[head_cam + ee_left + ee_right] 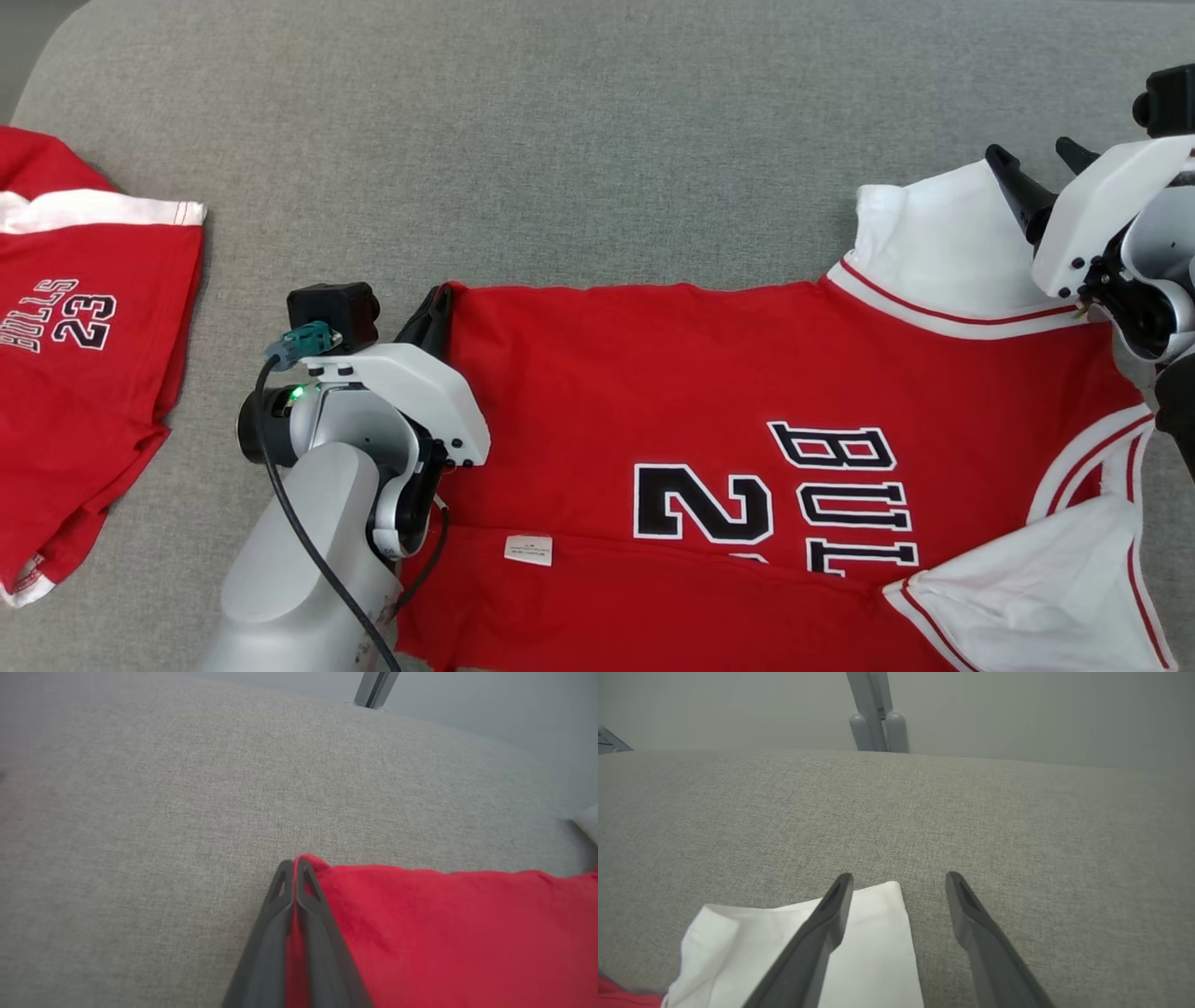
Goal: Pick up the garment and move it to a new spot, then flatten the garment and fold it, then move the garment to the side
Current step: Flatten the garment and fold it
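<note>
Left gripper (294, 864), forearm rising from the head view's lower edge and angled up to the right, is pinched tight on the far hem corner of the red Bulls jersey (709, 373), which lies spread on the grey fabric surface (560, 140). Right gripper (900, 879) reaches in from the right, fingers spread wide, apparently hovering over the jersey's white sleeve (934, 243). Well apart at the left lies a second red jersey (84, 373)

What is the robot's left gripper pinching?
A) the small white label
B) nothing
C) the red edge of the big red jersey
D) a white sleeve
C: the left gripper has its two dark fingers shut on a red corner of the red-and-white cloth jersey.
</note>
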Available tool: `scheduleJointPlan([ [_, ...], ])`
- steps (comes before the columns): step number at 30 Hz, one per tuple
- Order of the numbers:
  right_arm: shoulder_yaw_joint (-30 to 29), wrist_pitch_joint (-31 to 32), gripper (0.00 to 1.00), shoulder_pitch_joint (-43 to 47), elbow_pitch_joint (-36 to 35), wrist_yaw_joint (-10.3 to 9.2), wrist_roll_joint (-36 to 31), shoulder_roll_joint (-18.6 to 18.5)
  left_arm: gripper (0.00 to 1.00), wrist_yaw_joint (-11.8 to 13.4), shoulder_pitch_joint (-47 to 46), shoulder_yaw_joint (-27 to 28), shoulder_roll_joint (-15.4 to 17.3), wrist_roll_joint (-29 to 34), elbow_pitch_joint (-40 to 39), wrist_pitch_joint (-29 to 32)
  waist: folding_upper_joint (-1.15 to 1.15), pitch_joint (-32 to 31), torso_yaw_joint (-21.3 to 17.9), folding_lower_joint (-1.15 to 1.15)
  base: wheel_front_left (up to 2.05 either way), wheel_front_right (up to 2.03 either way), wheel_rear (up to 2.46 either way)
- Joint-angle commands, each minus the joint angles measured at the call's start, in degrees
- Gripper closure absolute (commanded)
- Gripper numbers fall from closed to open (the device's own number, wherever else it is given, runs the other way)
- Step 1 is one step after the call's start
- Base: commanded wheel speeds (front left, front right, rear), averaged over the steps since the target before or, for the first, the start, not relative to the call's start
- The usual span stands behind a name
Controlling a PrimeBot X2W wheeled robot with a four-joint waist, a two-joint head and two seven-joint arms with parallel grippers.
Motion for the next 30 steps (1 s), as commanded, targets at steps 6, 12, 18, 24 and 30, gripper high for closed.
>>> scheduleJointPlan([
  [6,4.2,1.3,0.0,-3.1,3.4,0.03,2.3,-1.5,1.0,-0.4,-2.1,-1.2,0.1,-1.1,1.8,-1.2,0.0,1.0,1.1,0.0,0.0,0.0,0.0],
  [12,7.5,1.8,0.0,-5.4,6.8,0.03,4.5,-1.6,1.0,-0.5,-3.7,-2.4,-0.1,-1.8,3.4,-2.0,0.0,1.7,1.6,0.0,0.0,0.0,0.0],
  [18,10.7,1.0,1.0,-6.1,7.6,0.03,7.0,-1.5,1.0,-0.3,-4.7,-3.1,-0.1,-2.8,4.9,-3.1,0.0,2.0,1.7,0.0,0.0,0.0,0.0],
  [24,13.2,-4.2,1.0,-6.2,6.3,0.03,9.4,-2.3,1.0,-0.4,-5.3,-3.1,-0.2,-4.1,6.3,-4.1,0.0,1.7,1.0,0.0,0.0,0.0,0.0],
  [30,16.3,-11.8,1.0,-7.5,6.3,0.03,9.4,-3.9,1.0,-1.0,-6.4,-1.5,-0.2,-7.4,7.5,-4.4,0.0,0.9,0.0,0.0,0.0,0.0,0.0],
])
